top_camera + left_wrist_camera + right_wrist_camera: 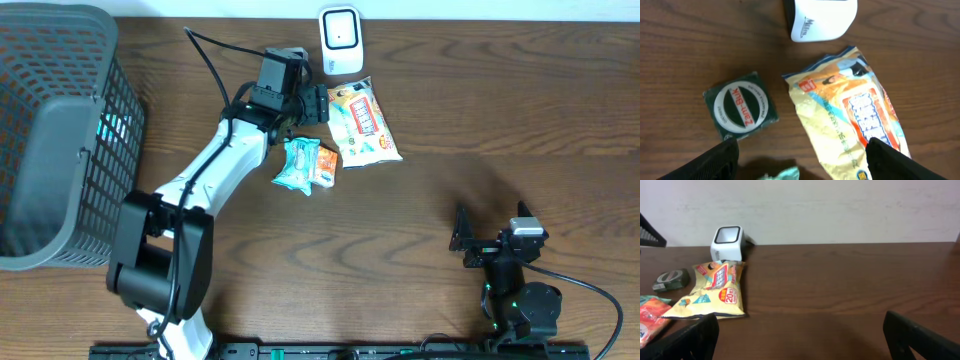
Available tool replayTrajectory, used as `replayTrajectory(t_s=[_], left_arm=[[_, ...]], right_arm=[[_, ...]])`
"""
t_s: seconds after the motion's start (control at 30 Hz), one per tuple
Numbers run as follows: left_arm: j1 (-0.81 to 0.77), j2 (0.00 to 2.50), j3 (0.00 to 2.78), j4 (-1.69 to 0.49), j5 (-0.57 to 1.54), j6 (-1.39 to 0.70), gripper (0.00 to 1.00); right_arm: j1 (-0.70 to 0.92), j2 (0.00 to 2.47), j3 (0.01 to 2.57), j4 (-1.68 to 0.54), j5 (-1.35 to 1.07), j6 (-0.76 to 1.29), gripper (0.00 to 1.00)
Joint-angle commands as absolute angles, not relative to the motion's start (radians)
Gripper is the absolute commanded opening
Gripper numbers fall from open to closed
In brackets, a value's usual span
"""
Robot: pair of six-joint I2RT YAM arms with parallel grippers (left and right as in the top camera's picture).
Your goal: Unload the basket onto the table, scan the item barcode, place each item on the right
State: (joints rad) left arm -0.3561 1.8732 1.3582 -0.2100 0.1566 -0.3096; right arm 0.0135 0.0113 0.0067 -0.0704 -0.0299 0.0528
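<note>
Snack bag [365, 122] lies flat on the worktop [500, 100], its top end just in front of the white scanner [340, 40]. The left end effector [802, 150] hovers over the bag, fingers spread wide, gripping nothing. A green Zam-Buk tin [742, 112] sits just beside the bag, and a teal packet [298, 165] lies near its lower corner. The right end effector [800, 325] stands open and empty, well apart from them. A grey basket [60, 150] sits at the far left.
</note>
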Motion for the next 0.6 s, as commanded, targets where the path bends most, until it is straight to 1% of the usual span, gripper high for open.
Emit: replayTrajectory(t_s=[0.0, 0.03, 0.2, 0.27, 0.4, 0.57], left_arm=[[-0.349, 1.754, 1.369, -0.26, 0.144, -0.285, 0.81], [-0.346, 1.717, 1.369, -0.297, 0.144, -0.273, 0.86], [-0.327, 1.532, 1.369, -0.54, 0.141, -0.27, 0.98], [-0.319, 1.462, 1.369, -0.645, 0.12, -0.27, 0.98], [-0.31, 1.338, 1.369, -0.838, 0.014, -0.27, 0.98], [-0.311, 1.232, 1.369, -0.958, -0.02, -0.27, 0.98]], right_arm=[[0.022, 0.007, 0.006, -0.075, -0.036, 0.066, 0.99], [0.022, 0.007, 0.006, -0.075, -0.036, 0.066, 0.99], [0.022, 0.007, 0.006, -0.075, -0.036, 0.066, 0.99], [0.022, 0.007, 0.006, -0.075, -0.036, 0.066, 0.99], [0.022, 0.007, 0.006, -0.075, -0.036, 0.067, 0.99], [0.022, 0.007, 0.006, -0.075, -0.036, 0.067, 0.99]])
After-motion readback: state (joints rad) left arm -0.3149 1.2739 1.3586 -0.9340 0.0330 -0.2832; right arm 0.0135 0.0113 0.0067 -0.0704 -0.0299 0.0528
